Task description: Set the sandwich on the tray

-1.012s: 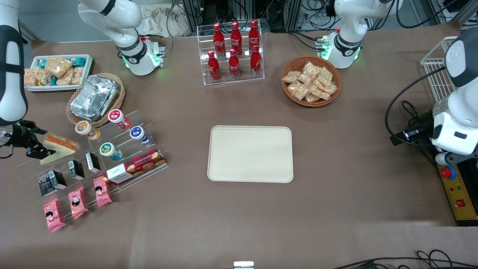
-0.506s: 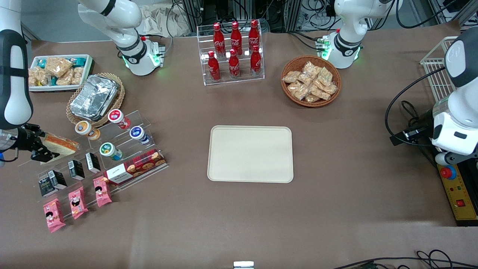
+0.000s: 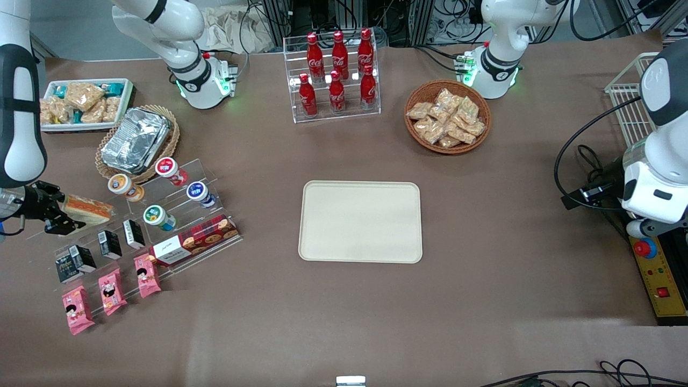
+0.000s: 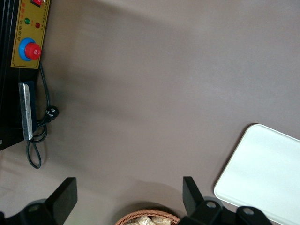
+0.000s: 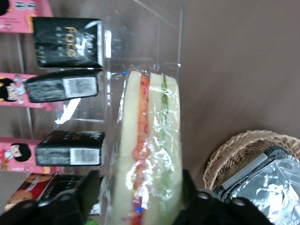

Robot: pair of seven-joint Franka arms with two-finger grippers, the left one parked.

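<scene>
Sandwich (image 3: 86,210) has tilted up, pinched in the gripper (image 3: 58,215); lift clear of the rack before swinging to the tray (image 3: 360,221)

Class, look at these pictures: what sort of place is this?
Probably a robotics lab staged as a snack shop: cola bottles in a clear rack, a robot gripper at a wrapped sandwich, and an emergency-stop box.

We saw pale bread with orange-red and green filling in the sandwich (image 5: 149,154) inside the black gripper (image 5: 140,194); beside it, 3 black cartons (image 5: 65,86); farther off, a cream-beige tray (image 3: 360,221).
</scene>
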